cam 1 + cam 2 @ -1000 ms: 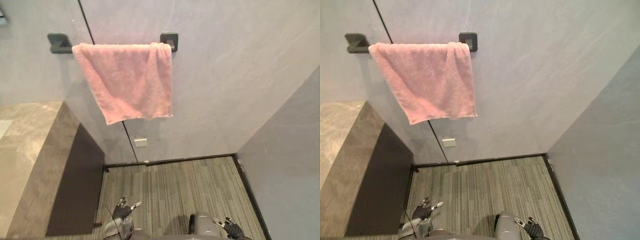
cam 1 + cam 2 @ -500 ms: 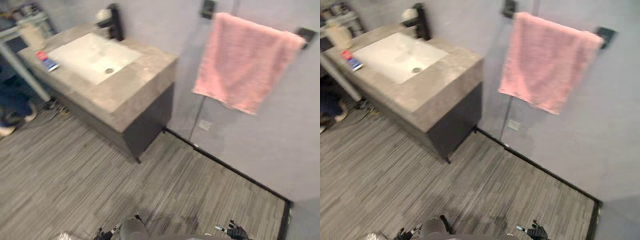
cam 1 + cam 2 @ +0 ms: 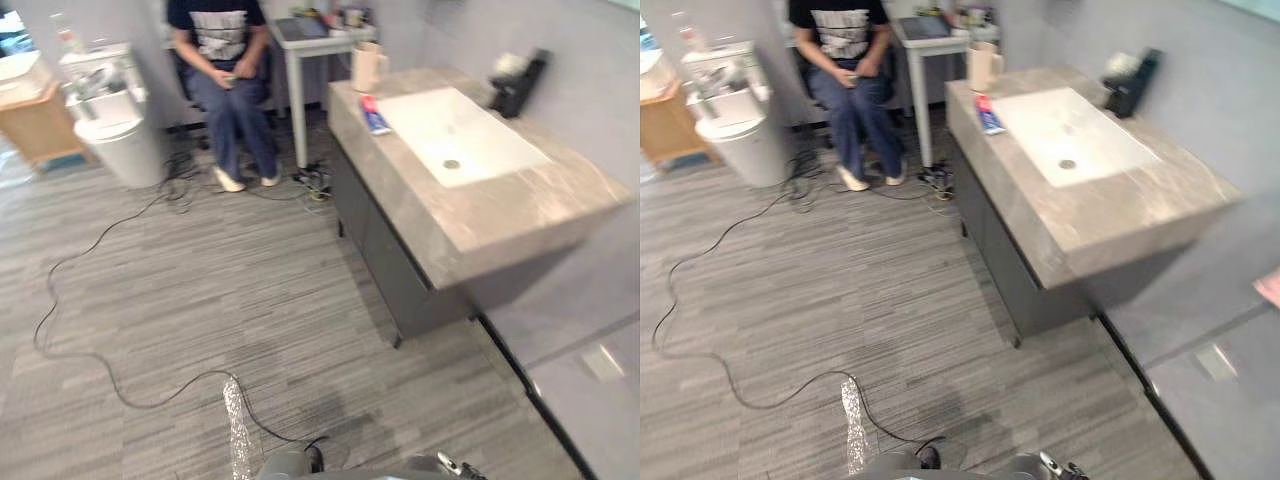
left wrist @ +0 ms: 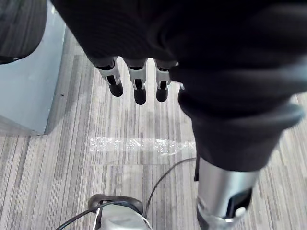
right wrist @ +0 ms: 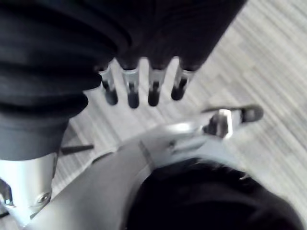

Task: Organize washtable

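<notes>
Left eye view: locate the washtable [image 3: 540, 215], a grey stone counter on a dark cabinet, set against the wall on the robot's right and well apart from both hands. A white basin [image 3: 455, 135] is sunk into its top. A red and blue tube [image 3: 374, 116] lies flat on the counter, just beside the basin's edge on the side nearest the seated person [image 3: 225, 60]. A beige jug [image 3: 367, 67] stands upright at that same end of the counter, near the tube. A black tap [image 3: 520, 82] stands at the wall side of the basin.

A white toilet [image 3: 128, 150] stands on the grey striped floor [image 3: 200, 300], near the person.

Check the left wrist view: the left hand [image 4: 139, 88] hangs over the floor with fingers straight and holding nothing. Check the right wrist view: the right hand [image 5: 132, 91] likewise has its fingers extended in a row, with nothing in its grasp.
</notes>
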Controlling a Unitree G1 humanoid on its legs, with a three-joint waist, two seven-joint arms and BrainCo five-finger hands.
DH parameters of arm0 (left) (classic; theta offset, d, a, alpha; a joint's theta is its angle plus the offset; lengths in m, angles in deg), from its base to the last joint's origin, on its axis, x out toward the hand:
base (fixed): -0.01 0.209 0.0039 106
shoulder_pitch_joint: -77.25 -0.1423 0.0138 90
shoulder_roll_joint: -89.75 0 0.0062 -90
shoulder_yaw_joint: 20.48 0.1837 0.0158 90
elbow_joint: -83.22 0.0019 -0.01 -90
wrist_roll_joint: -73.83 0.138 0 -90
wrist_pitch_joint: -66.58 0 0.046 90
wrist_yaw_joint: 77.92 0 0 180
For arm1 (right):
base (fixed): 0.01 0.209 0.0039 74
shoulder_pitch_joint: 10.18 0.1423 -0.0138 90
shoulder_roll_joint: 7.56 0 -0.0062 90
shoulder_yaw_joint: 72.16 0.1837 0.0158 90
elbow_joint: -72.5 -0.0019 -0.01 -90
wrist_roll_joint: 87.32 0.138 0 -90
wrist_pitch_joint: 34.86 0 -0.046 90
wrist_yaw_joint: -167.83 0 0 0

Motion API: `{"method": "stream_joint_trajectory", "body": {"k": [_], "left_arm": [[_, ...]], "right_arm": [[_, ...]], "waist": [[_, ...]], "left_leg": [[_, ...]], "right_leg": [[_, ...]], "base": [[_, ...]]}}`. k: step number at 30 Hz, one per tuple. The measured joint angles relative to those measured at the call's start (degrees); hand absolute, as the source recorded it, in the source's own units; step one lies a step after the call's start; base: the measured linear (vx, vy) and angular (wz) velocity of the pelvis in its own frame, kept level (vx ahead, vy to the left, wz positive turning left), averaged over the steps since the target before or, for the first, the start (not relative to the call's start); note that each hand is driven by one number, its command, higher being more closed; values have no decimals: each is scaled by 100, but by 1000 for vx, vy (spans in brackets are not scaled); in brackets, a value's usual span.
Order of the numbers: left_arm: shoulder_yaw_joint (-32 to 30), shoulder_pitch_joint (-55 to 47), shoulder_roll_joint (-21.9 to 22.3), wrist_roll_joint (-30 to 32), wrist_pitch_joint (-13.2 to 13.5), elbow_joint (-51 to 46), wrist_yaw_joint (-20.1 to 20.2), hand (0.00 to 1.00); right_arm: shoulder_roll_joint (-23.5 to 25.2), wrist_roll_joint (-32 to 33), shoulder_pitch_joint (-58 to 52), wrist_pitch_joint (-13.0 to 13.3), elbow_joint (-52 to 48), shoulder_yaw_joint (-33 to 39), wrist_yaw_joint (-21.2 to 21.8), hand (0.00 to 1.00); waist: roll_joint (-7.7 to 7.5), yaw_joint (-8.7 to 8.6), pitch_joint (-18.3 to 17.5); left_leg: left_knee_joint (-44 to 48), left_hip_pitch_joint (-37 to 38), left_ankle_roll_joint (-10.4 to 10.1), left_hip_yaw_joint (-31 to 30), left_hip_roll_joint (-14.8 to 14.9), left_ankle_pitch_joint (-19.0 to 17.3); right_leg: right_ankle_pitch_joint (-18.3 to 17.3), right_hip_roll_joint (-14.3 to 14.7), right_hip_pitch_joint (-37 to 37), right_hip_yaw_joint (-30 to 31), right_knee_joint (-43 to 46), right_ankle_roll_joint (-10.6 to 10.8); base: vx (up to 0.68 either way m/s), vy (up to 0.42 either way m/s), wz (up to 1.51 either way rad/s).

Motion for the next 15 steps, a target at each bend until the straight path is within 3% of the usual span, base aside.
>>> {"method": "stream_joint_trajectory", "body": {"k": [3, 5, 6, 8, 10, 11, 12, 13, 15], "left_arm": [[54, 16, 113, 145, -12, -78, 107, 0], [250, 86, 251, 215, -8, -137, 118, 0], [209, 127, 400, 215, 3, -259, 99, 0], [177, 46, 465, 234, 6, -444, 147, 0], [36, -91, 570, 266, -2, -466, 215, 0], [-49, -149, 700, 268, 6, -474, 214, 0], [-203, -140, 773, 267, 22, -515, 214, 0], [-488, -130, 949, 267, 34, -586, 215, 0], [-638, -174, 987, 258, -2, -588, 216, 0]], "right_arm": [[80, 92, -93, 42, -292, -247, -35, 0], [80, 92, -138, 41, -400, -321, -34, 0], [88, 90, -178, 35, -454, -372, -34, 0], [146, 88, -206, 20, -455, -389, -39, 0], [80, 90, -299, -21, -531, -380, -14, 0], [-1, 88, -345, -61, -602, -361, -3, 0], [-46, 83, -353, -76, -623, -362, -7, 0], [-121, 82, -368, -82, -697, -360, 11, 0], [-138, 84, -381, -101, -658, -363, -4, 0]], "waist": [[-67, -80, 53], [-70, -87, 56], [-85, -78, 47], [-219, -79, -40], [-136, -80, -182], [173, -98, -313], [267, -76, -357], [393, -10, -319], [393, 154, -311]], "left_leg": [[-67, 239, 34, -385, -4, -129], [-119, 427, -30, -498, 32, -209], [-111, 597, -148, -504, 118, -355], [-126, 792, -252, -469, 130, -551], [89, 1112, -573, -351, 366, -852], [1294, 693, -754, -200, 710, -1055], [2121, 348, -849, -185, 863, -954], [4008, -489, -1168, -287, 1204, -159], [5268, -968, -1173, -149, 1546, 24]], "right_leg": [[-241, 346, -726, -419, -279, 16], [-235, 344, -906, -547, -871, 18], [-188, 344, -874, -699, -1652, 13], [142, 354, -817, -784, -2320, -197], [494, 648, -565, -766, -2433, -442], [357, 967, -466, -832, -2463, -538], [260, 1124, -401, -825, -2495, -582], [134, 1527, -44, -709, -2700, -700], [77, 1830, 357, -437, -2880, -838]], "base": [[167, -55, 107], [261, -137, 80], [306, -183, 61], [393, -268, 34], [549, -312, -9], [430, -180, -22], [662, -260, -51], [453, -170, -71], [594, -183, -107]]}}
